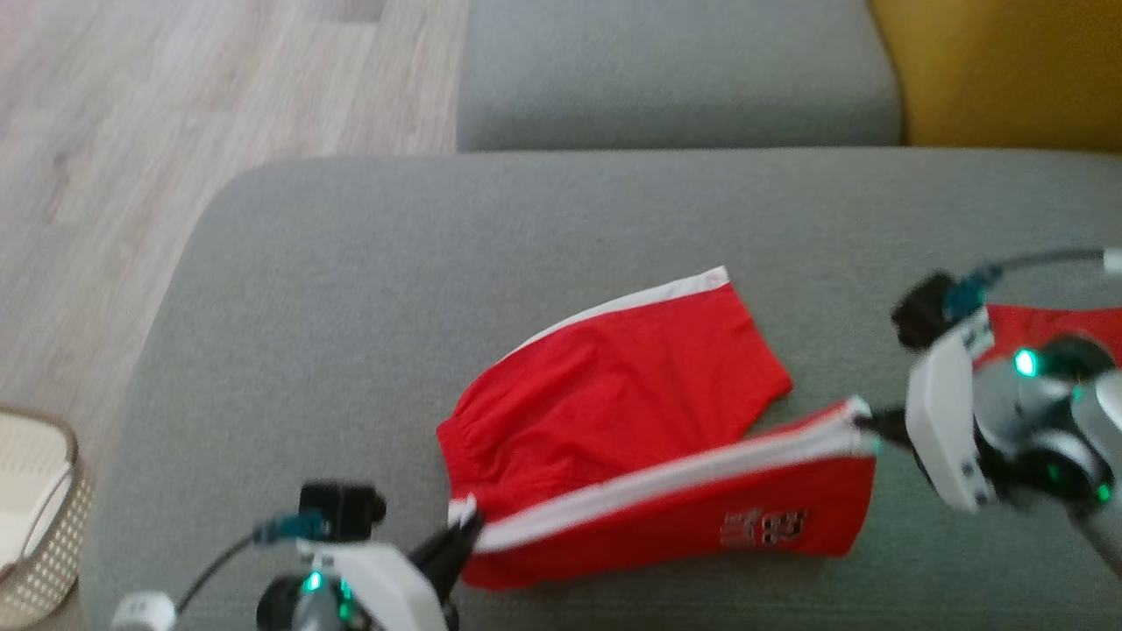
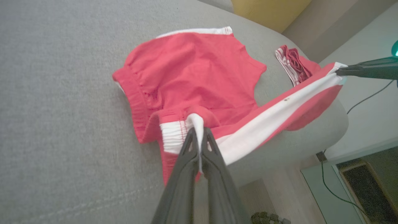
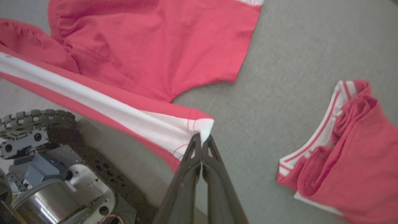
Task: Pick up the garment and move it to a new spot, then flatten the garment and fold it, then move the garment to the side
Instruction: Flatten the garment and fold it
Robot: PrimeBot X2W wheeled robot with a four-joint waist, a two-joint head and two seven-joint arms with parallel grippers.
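Pinching the red shorts (image 1: pixel 561 438) at both ends of one side seam, I have my left claw (image 1: pixel 469 526) clamped tight on the waistband corner. My right claw (image 1: pixel 863 422) is clamped just as tight on the hem corner of the same leg. Each grips the white stripe (image 1: pixel 666 478). That near leg hangs lifted and stretched between the two claws at the front edge of the grey sofa cushion (image 1: pixel 351 307). The far leg (image 1: pixel 666 350) lies flat on the cushion, a little wrinkled near the waistband.

I judge this to be the fold: laying the near leg over the far one. To do it well, I should carry both claws forward together at equal height. The stripe should be taut enough not to sag, but not pulled so hard that the far leg drags along the cushion. The aim is edge on edge: my lifted stripe should come down along the white band on the far leg's outer side, waistband corner to waistband corner, hem to hem. I would lower first and let go only once the cloth rests.

A second red garment (image 1: pixel 1043 324) lies bunched on the cushion near my right claw, and I must steer clear of it so nothing snags.
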